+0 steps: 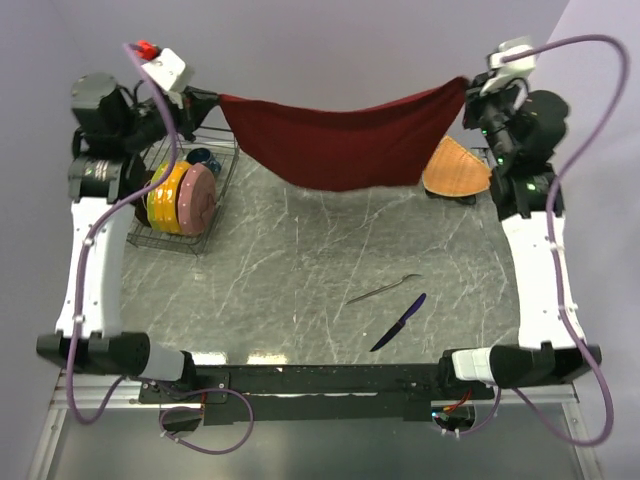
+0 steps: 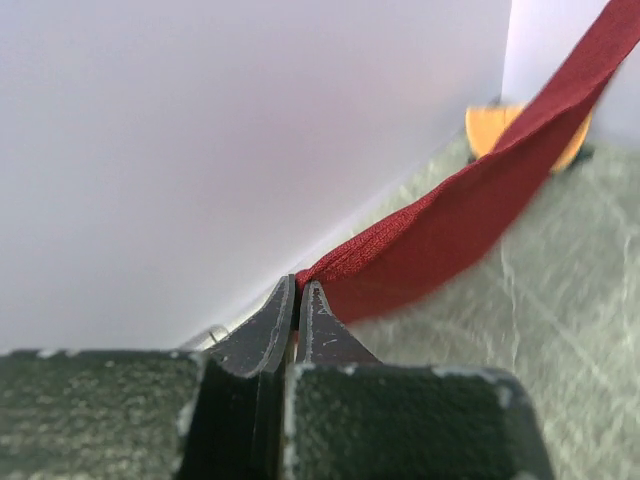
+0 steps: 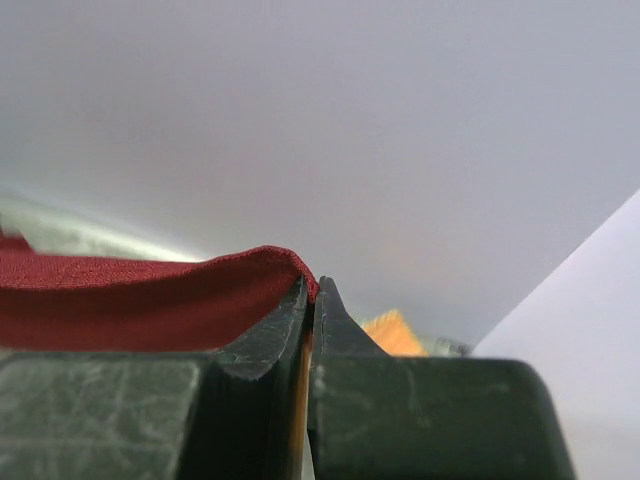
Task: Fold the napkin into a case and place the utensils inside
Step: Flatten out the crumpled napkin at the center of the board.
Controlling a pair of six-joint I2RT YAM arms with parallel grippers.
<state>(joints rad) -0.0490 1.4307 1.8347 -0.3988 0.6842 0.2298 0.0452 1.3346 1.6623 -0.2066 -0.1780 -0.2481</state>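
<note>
Hanging across the far end of the table (image 1: 300,260) from overhead, the napkin (image 1: 345,140) is sagging between the left gripper (image 1: 215,97) and the right gripper (image 1: 468,82). The fork (image 1: 385,290) and the knife (image 1: 400,322) are lying near the front edge. Each wrist view is showing its jaws clamping a red corner.

Napkin (image 1: 340,150) matt soft cloth; fork (image 1: 385,289) shiny metal; table (image 1: 300,280) smooth marbled stone-look; mat (image 1: 455,170) coarse woven
</note>
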